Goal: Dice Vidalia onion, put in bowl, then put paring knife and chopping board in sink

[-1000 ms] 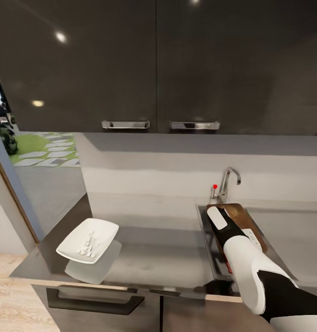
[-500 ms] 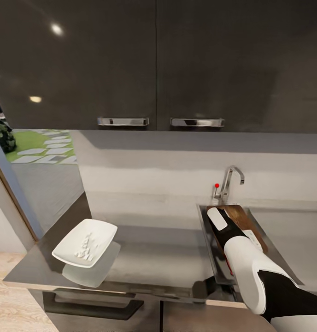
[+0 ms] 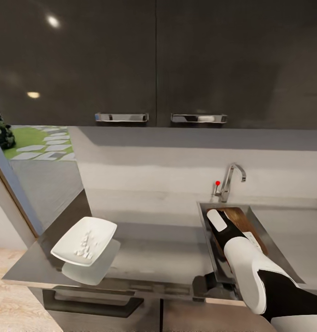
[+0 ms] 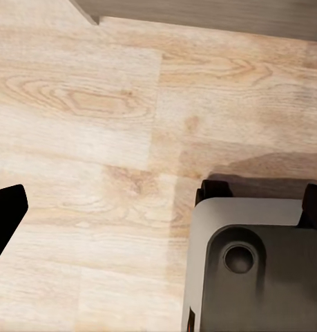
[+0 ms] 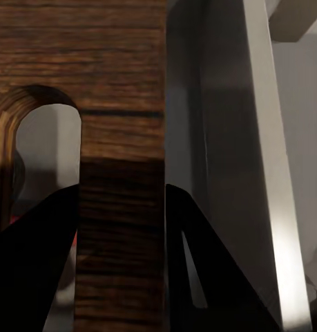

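The dark brown chopping board (image 3: 243, 220) lies tilted inside the steel sink (image 3: 205, 227), under the chrome tap (image 3: 230, 180). My right arm (image 3: 246, 263) reaches down into the basin and covers the board's near end. Up close, my right gripper (image 5: 121, 194) is shut on the board (image 5: 120, 83), with its black fingers (image 5: 34, 277) on either side of the wood strip beside the oblong handle hole (image 5: 47, 152). A red sliver (image 5: 74, 239) shows under the board. The white square bowl (image 3: 99, 230) sits on the countertop (image 3: 154, 253) at the left and holds the diced onion (image 3: 84, 246). One dark finger (image 4: 5, 214) of my left gripper hangs over the floor.
Dark upper cabinets (image 3: 154, 60) with chrome handles hang over the counter. The countertop ends at the left beside a glass opening onto a garden (image 3: 34, 147). My left wrist looks down on the light wood floor (image 4: 82, 104) and the robot's grey base (image 4: 258, 270).
The whole picture has shifted as the camera moved closer. The board's far end sits lower in the basin, with my right gripper still shut on it.
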You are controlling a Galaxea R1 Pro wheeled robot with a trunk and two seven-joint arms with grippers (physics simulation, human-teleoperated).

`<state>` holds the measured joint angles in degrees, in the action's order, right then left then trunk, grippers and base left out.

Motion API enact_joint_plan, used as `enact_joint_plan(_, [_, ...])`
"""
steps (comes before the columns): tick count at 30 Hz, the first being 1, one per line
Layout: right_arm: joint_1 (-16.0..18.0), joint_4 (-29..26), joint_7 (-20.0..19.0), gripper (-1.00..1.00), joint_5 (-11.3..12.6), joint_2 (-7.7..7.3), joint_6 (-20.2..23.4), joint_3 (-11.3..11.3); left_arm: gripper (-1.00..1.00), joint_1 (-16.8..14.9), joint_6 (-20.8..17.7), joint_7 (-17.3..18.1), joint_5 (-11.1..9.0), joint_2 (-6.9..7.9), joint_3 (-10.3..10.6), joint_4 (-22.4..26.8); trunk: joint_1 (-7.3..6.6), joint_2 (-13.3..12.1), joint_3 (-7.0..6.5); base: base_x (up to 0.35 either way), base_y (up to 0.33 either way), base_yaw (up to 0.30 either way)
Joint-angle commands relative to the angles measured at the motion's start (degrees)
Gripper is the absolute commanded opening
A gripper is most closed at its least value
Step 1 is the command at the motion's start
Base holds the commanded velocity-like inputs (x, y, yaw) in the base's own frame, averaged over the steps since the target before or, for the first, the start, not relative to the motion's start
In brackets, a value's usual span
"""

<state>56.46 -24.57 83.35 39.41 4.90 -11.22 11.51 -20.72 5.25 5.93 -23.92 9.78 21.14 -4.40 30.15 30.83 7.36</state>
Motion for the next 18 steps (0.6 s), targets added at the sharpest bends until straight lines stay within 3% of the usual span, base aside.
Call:
enact_joint_plan(1, [0.1, 0.0, 0.0, -1.00, 0.0, 0.02, -0.6, 0.1, 1.00, -0.1, 0.4, 0.4, -0.6, -0.02, 0.5, -0.3, 0.03, 0.1, 0.20, 0.071, 0.000, 0.000])
enact_joint_plan(18, [0.1, 0.0, 0.0, -1.00, 0.1, 0.24, -0.6, 0.1, 1.00, -0.1, 0.3, 0.3, -0.6, -0.02, 0.5, -0.3, 0.03, 0.1, 1.75, 0.007, 0.000, 0.000])
